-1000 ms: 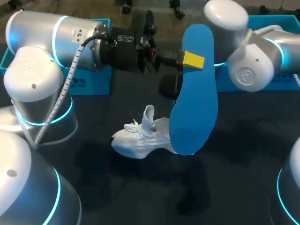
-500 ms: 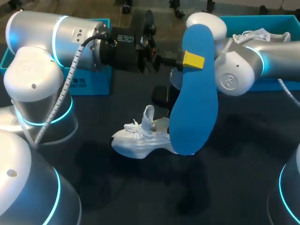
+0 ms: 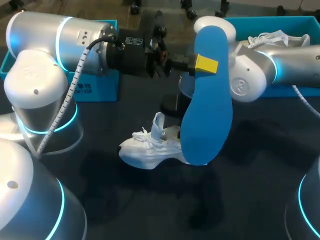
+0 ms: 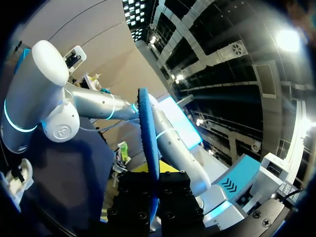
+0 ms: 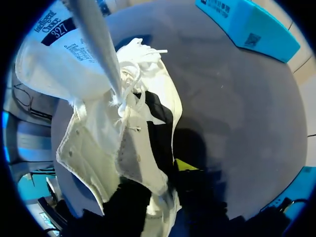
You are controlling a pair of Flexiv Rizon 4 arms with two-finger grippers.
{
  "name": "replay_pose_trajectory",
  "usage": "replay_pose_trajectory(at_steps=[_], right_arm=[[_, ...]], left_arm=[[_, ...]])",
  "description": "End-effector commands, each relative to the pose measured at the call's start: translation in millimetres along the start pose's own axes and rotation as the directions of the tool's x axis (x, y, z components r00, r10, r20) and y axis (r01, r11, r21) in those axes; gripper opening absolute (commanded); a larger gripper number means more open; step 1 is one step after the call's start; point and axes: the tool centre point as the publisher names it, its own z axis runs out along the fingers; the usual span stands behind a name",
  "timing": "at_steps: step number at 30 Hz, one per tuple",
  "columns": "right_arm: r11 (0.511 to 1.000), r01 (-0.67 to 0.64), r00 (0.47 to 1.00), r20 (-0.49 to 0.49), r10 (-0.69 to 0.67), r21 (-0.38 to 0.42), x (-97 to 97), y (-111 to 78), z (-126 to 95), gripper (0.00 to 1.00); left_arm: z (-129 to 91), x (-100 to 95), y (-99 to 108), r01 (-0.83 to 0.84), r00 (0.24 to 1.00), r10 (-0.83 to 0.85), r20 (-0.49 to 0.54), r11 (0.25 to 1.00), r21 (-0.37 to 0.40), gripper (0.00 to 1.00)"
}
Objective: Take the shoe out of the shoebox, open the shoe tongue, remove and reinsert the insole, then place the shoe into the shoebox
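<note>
Shoe [image 3: 149, 152] on dark table [image 3: 250, 200]

We work at a dark grey table [image 3: 250, 170], its matte top holding soft shadows near the middle.

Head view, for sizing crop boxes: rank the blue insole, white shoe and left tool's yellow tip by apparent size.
1. blue insole, though held up nearer the camera
2. white shoe
3. left tool's yellow tip

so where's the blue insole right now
In the head view the insole hangs upright at the middle, held near its top in the left gripper, its lower end by the heel of the white shoe.
</note>
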Motion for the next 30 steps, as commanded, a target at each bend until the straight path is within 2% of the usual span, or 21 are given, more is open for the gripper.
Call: replay_pose_trajectory(at_steps=[1, 4, 8, 10, 15, 17, 22, 24, 29, 30], right_arm=[[1.000, -0.007, 1.000, -0.011, 0.007, 0.022, 0.5, 1.2, -8, 0.00], [0.999, -0.022, 1.000, -0.015, 0.022, 0.030, 1.9, 1.6, -12, 0.00], [0.994, -0.097, 0.995, -0.027, 0.096, -0.055, 11.6, 1.0, -18, 0.00], [0.986, -0.149, 0.988, -0.057, 0.145, -0.075, 14.9, -1.0, -20, 0.00], [0.946, -0.318, 0.940, -0.154, 0.305, -0.066, 19.0, -1.4, -30, 0.00], [0.908, -0.410, 0.901, -0.195, 0.388, -0.085, 22.0, 0.4, -30, 0.00], [0.787, -0.605, 0.790, -0.207, 0.576, -0.120, 27.5, 1.8, -37, 0.00], [0.765, -0.640, 0.759, -0.216, 0.614, -0.076, 27.6, 2.5, -39, 0.00], [0.646, -0.749, 0.662, -0.212, 0.719, -0.146, 31.4, 10.1, -35, 0.00], [0.653, -0.738, 0.675, -0.202, 0.710, -0.173, 33.0, 12.6, -36, 0.00]], left_arm=[[0, 0.0, 2, 0.000, 1.000, 0.000, 0.001, 1.000, 0.002, 0.00], [0, 0.0, 2, 0.000, 1.000, 0.000, 0.001, 1.000, 0.002, 0.00], [0, 0.0, 2, 0.000, 1.000, 0.000, 0.001, 1.000, 0.002, 0.00], [0, 0.0, 2, 0.000, 1.000, 0.000, 0.001, 1.000, 0.002, 0.00], [0, 0.0, 2, 0.000, 1.000, 0.000, 0.001, 1.000, 0.002, 0.00], [0, 0.0, 2, 0.000, 1.000, 0.000, 0.001, 1.000, 0.002, 0.00], [0, 0.0, 2, 0.000, 1.000, 0.000, 0.001, 1.000, 0.002, 0.00], [0, 0.0, 2, 0.000, 1.000, 0.000, 0.001, 1.000, 0.002, 0.00], [0, 0.0, 2, 0.000, 1.000, 0.000, 0.001, 1.000, 0.002, 0.00], [0, 0.0, 2, 0.000, 1.000, 0.000, 0.001, 1.000, 0.002, 0.00]])
